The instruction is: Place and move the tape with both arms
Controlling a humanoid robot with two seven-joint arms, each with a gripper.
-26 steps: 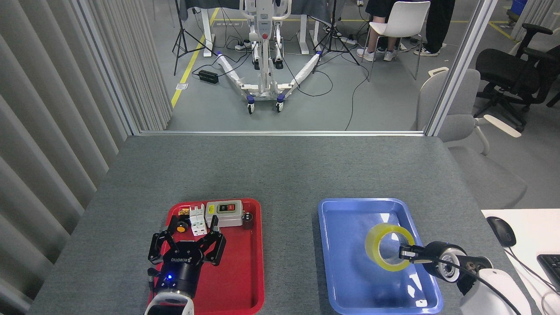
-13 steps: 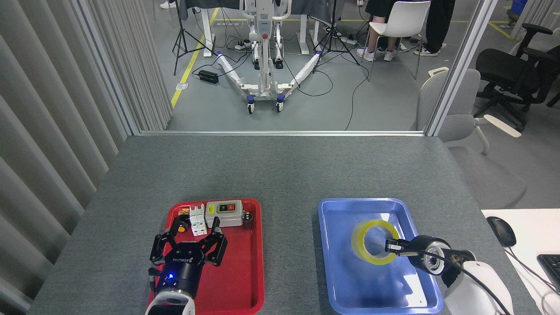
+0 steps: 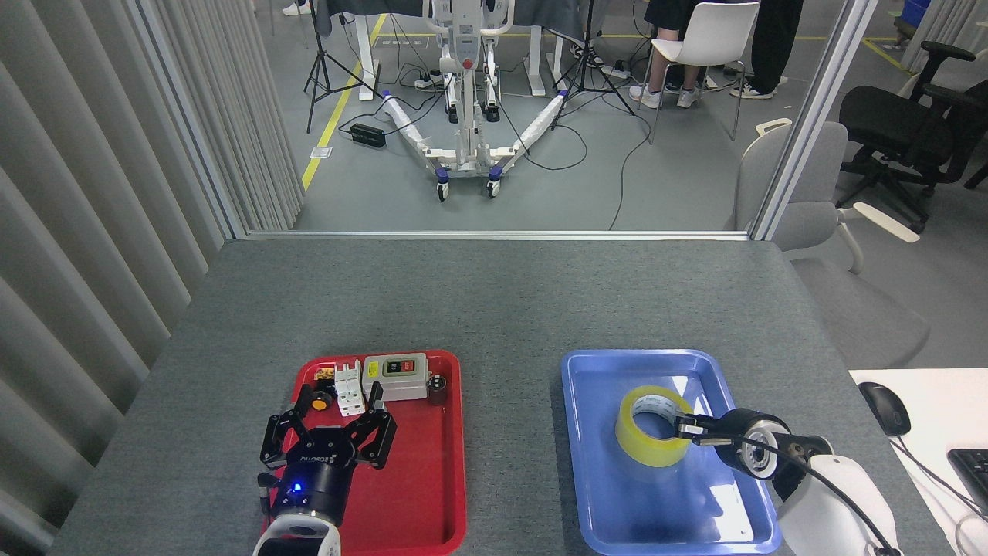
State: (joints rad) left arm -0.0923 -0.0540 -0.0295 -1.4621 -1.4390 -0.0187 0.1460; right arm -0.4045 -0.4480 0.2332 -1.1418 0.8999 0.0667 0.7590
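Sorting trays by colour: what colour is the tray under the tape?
Blue tray, clear in the head view.

Bright, even, sharp indoor light

Black left end effector (image 3: 328, 432) marked ROBOTIQ, blue light, white forearm shells.

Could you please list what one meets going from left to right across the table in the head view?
Left gripper → red tray → blue tray → tape → right gripper → mouse.
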